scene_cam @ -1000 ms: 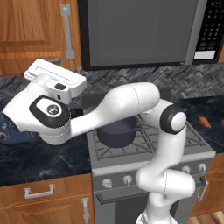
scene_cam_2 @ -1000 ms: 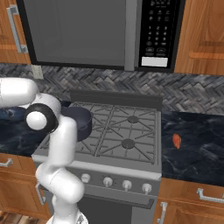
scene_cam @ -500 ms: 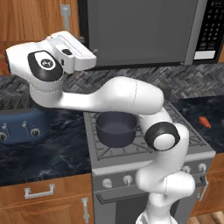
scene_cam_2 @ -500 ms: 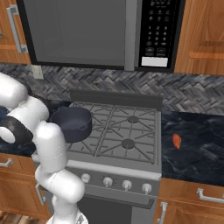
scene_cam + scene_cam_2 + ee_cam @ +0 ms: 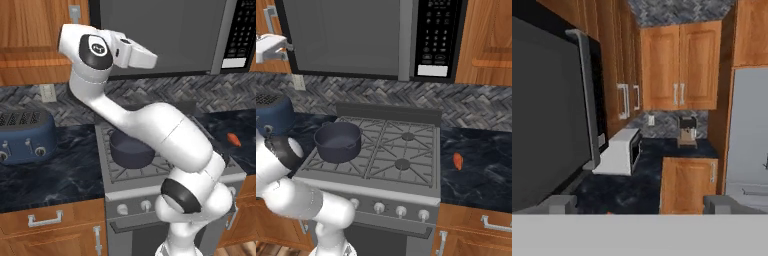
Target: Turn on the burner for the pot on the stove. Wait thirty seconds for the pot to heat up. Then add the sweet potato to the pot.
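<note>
The dark blue-grey pot (image 5: pixel 131 150) (image 5: pixel 337 141) stands on the left side of the grey stove (image 5: pixel 381 172), toward the front. It hides the burner under it. The sweet potato (image 5: pixel 233 139) (image 5: pixel 457 160) lies on the dark counter right of the stove. My gripper (image 5: pixel 150 57) (image 5: pixel 283 47) (image 5: pixel 641 204) is raised high in front of the microwave, far above the pot and pointing sideways along the wall. Its fingertips (image 5: pixel 559 204) stand wide apart with nothing between them, so it is open.
Silver knobs (image 5: pixel 401 211) line the stove's front panel. A microwave (image 5: pixel 371 37) hangs over the stove. A blue toaster (image 5: pixel 25 137) sits on the counter to the left. Along the gripper's line of sight are wood cabinets (image 5: pixel 679 65) and a coffee machine (image 5: pixel 687 131).
The arm has swung up and to the right, lifting the hand from low over the left counter to in front of the microwave. The gripper stays open. Pot and sweet potato are unmoved.
</note>
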Tool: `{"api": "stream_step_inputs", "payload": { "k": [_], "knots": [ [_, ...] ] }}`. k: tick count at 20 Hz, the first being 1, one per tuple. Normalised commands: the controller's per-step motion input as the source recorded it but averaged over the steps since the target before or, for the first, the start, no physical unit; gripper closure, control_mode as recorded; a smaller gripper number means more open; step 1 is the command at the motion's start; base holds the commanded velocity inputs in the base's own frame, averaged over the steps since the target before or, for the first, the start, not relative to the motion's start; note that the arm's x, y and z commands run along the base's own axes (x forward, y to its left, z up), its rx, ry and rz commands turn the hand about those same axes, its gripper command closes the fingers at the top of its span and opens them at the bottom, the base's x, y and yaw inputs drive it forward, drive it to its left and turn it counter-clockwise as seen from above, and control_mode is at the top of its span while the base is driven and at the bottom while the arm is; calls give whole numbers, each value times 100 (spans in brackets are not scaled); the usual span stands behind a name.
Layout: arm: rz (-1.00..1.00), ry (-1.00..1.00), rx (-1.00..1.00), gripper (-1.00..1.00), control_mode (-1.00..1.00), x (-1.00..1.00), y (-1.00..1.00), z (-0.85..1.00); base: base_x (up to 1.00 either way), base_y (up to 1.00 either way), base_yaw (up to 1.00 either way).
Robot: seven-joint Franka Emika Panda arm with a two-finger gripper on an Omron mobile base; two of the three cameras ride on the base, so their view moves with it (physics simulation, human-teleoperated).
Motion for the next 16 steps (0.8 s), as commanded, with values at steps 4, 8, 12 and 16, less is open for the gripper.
{"api": "stream_step_inputs", "payload": {
  "k": [4,8,12,16],
  "knots": [
    [13,33,18,-100,-100,-86,-100,0,0,0,0],
    [27,35,27,-100,-100,-69,-94,-3,0,0,0],
    [27,36,38,-100,-100,-16,-93,-16,0,0,0],
    [19,32,36,-100,-100,0,-98,-32,0,0,0]
  ]
}}
